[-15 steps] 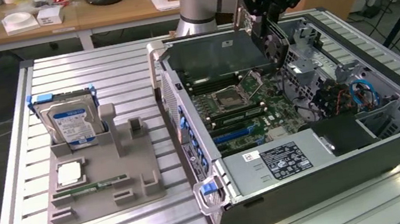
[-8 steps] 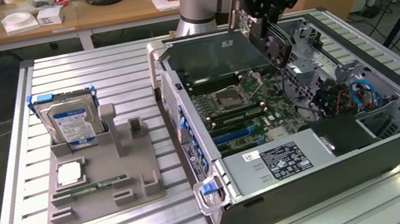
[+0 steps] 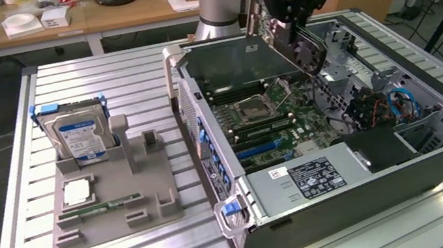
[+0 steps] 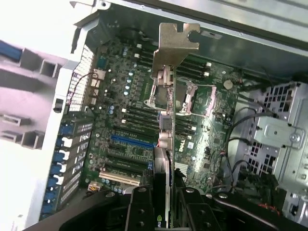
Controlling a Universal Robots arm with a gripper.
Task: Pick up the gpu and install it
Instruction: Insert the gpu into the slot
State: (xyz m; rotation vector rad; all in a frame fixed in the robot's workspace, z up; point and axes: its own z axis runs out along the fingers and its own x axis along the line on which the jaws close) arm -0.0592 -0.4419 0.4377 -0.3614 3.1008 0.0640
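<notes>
The gpu (image 3: 303, 52) is seen clamped edge-on between the fingers of the gripper (image 3: 285, 19), held in the air above the open computer case (image 3: 375, 206), over the motherboard (image 3: 283, 121) and clear of it. In the wrist view the gripper (image 4: 163, 195) is closed on the card's dark body, and the gpu (image 4: 174, 43) is shown running away from the camera, its pale metal bracket at the far end, above the processor socket (image 4: 185, 98). A blue slot (image 4: 132, 141) is seen just beside the card's line. On the table (image 3: 21, 193), well apart from the case, a hard drive (image 3: 78, 135) is stood in a grey fixture (image 3: 149, 200).
</notes>
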